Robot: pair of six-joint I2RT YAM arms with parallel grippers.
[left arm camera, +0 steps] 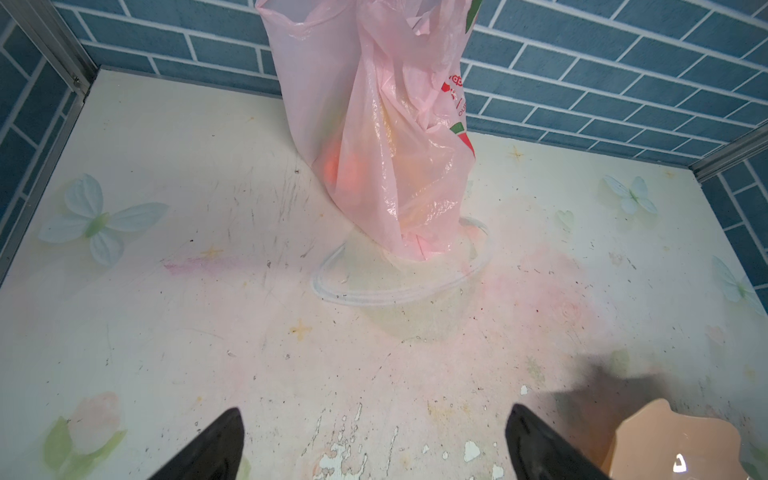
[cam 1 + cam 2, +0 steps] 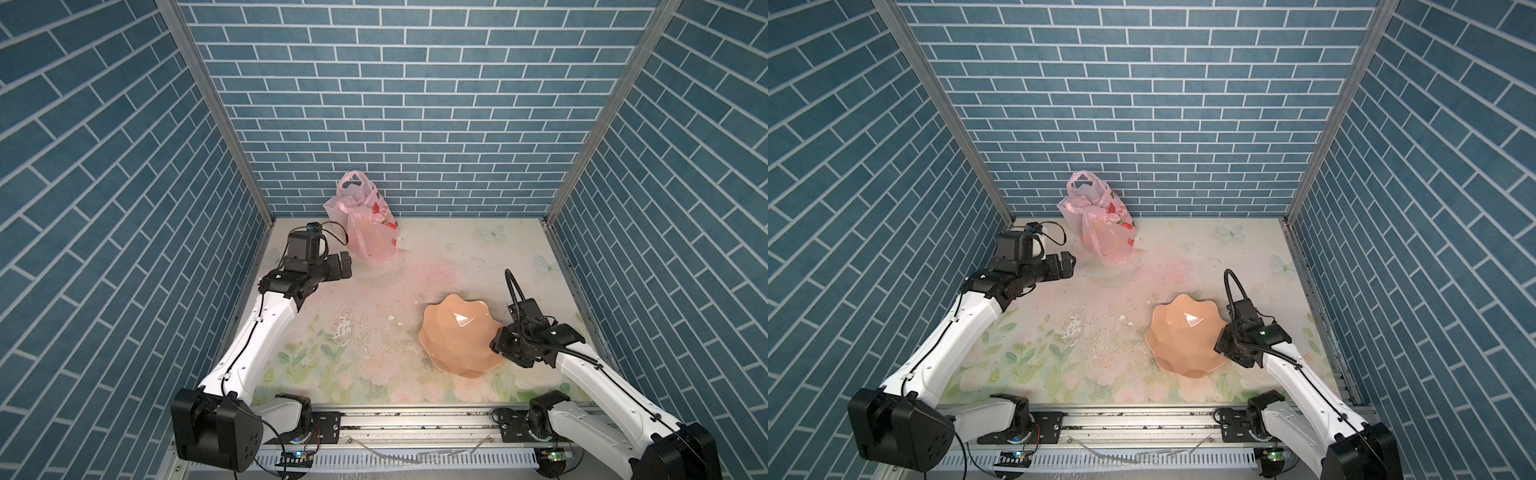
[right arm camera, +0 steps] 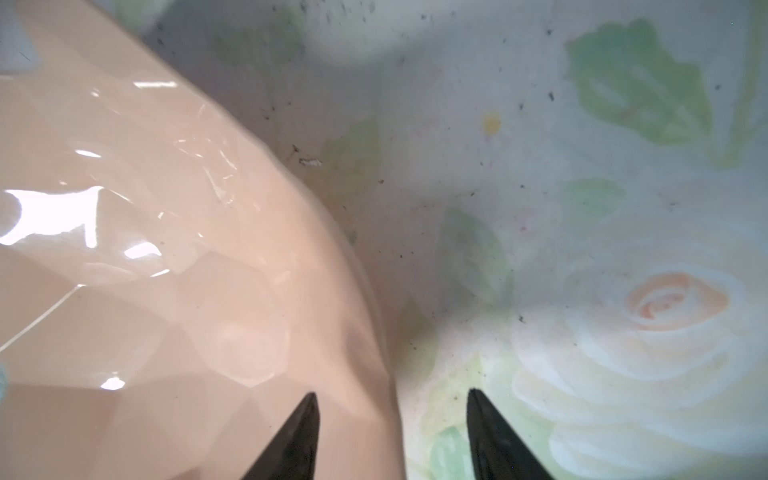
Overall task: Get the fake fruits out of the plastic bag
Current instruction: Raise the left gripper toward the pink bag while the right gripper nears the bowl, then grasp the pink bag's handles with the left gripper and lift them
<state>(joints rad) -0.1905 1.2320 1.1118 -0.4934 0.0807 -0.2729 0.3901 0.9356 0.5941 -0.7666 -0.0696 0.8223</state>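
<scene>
- The left pincer (image 1: 374, 411) has its fingers spread wide and grasps nothing.
- A thin, translucent pink plastic bag (image 1: 374, 137) stands upright straight ahead of it, apart from it, by the back wall (image 1: 582, 75). A round orange fake fruit (image 1: 340, 166) shows through the film.
- The right pincer (image 3: 390, 392) is unclenched, its fingers straddling the rim of a glossy peach scalloped bowl (image 2: 453, 332).

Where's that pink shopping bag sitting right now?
In both top views the pink plastic bag stands upright at the back of the table, left of centre, by the blue brick wall, just beyond the open left gripper.
</scene>
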